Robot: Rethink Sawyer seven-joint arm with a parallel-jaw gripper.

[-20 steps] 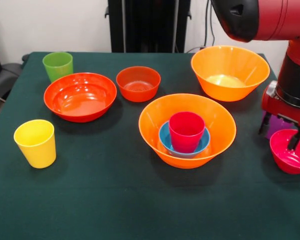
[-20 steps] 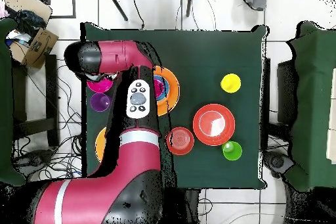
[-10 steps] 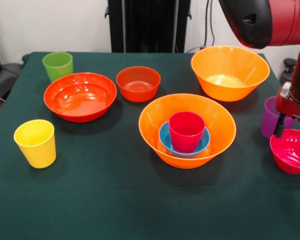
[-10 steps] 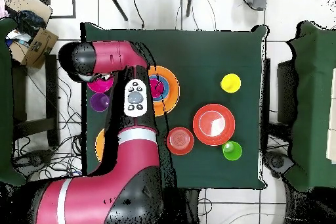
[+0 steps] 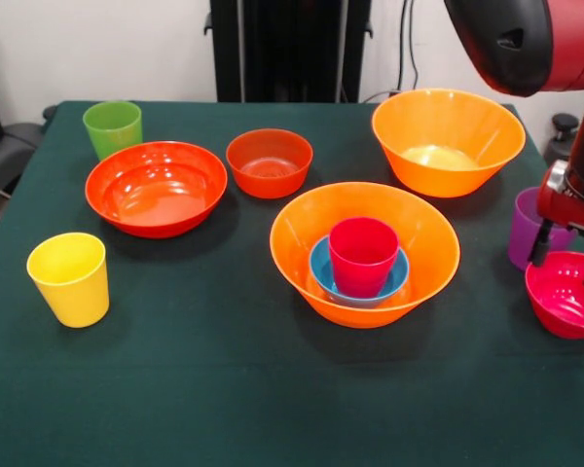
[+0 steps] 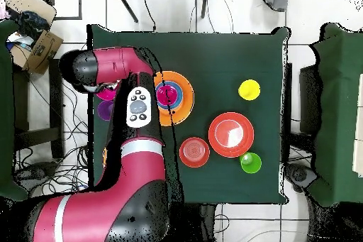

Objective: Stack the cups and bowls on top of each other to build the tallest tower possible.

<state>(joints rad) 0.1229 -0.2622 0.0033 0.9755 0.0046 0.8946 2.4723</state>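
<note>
Crimson-pink cup (image 5: 363, 255) sits nested in blue bowl (image 5: 358, 283); spread end effector (image 5: 566, 261) apparently straddles magenta bowl's (image 5: 567, 297) rim.

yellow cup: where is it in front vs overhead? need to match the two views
Front view: the yellow cup stands upright at the left, nearest the camera, apart from the rest.
Overhead view: the yellow cup is at the upper right of the table.
Shared landmark: the wide red-orange bowl, which has the green cup on its other side.
</note>
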